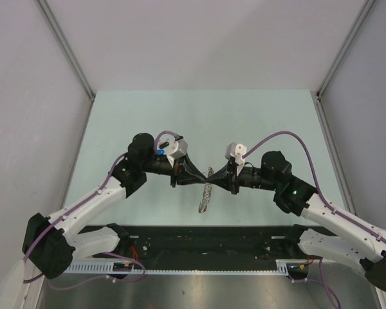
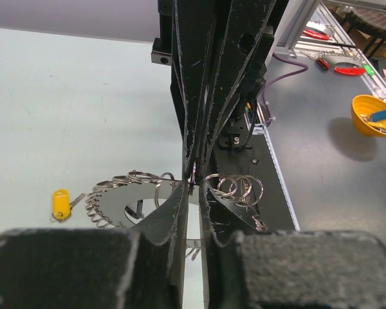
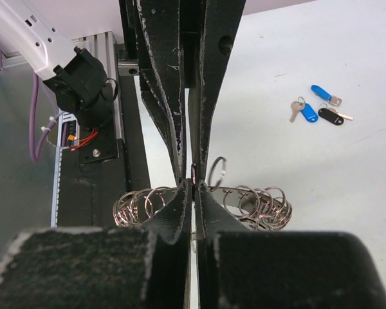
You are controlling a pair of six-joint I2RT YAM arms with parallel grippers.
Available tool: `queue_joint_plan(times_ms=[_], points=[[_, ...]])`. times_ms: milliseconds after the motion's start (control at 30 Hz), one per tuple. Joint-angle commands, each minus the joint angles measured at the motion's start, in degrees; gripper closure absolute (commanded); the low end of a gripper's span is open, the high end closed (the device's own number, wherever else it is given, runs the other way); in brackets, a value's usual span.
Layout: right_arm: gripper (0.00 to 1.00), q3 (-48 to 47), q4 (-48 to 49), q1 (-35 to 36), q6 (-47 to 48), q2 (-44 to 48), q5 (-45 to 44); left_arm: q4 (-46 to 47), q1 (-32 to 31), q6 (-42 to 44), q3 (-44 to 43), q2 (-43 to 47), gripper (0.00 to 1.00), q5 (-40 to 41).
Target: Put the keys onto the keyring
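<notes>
- Pale green table [image 1: 199, 116], white walls on three sides, and both arms reaching in to meet nose to nose at the middle.
- Between them is the keyring [image 1: 207, 192], a stiff silvery ring seen edge-on, reaching towards the near edge in the overhead view.
- The left gripper [image 2: 192, 193] has its fingers pressed together, tips pinching a small loop of the keyring at the centre of its wrist view.
- Coils of the keyring fan out on both sides of that pinch, a wide arc to the left and a bunch of loops to the right.
- The right gripper [image 3: 194, 193] is pressed together as well, nipping the keyring at the same spot, fingertip to fingertip with its partner.
- The yellow key [image 2: 61, 203] lies flat on the table well below the ring's outer arc.
- Over on the right wrist view, a blue key [image 3: 308, 113], a second blue key [image 3: 321, 92] and a black key [image 3: 328, 116] sit in a loose cluster on the table, well apart from the keyring.
- Off to the side, a yellow bowl [image 2: 375, 114] sits on a grey bench.
</notes>
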State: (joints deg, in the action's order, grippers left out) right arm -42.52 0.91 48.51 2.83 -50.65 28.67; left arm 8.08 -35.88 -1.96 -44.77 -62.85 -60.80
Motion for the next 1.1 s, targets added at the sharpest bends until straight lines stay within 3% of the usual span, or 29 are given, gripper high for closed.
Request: queue_joint_plan(times_ms=[0,67,133,233,267,367,600,800,1067], points=[[1.0,-2.8,5.0,0.8,0.5,1.0,1.8,2.0,0.4,-1.6,0.2,-0.5,0.92,-0.3],[1.0,-2.9,4.9,0.9,0.6,0.6,2.4,2.1,0.5,-1.5,0.2,-0.4,1.0,-0.4],[0.99,-2.8,4.5,1.0,0.6,0.3,2.1,2.1,0.6,-1.2,0.3,-0.3,1.0,-0.4],[0.79,-2.9,3.5,0.8,0.2,0.6,1.5,1.6,1.0,-0.2,0.8,1.0,0.99,0.9],[0.64,-2.9,3.3,0.8,0.1,1.1,1.0,1.0,1.0,0.5,1.3,1.4,1.0,2.8],[0.37,-2.9,1.7,0.4,-1.1,2.5,-2.5,-0.6,1.2,1.8,2.3,3.6,1.0,6.8],[0.0,-2.9,-4.9,-1.1,-4.8,5.0,-13.6,-3.2,1.4,4.2,7.9,14.1,1.0,17.9],[0.0,-2.8,-8.6,-1.3,-4.9,3.2,-21.0,-7.1,1.6,3.0,13.1,26.4,0.99,30.5],[0.01,-2.8,-10.0,-7.4,-15.2,-12.1,-26.6,-7.7,1.6,3.7,15.1,32.1,1.0,41.2]])
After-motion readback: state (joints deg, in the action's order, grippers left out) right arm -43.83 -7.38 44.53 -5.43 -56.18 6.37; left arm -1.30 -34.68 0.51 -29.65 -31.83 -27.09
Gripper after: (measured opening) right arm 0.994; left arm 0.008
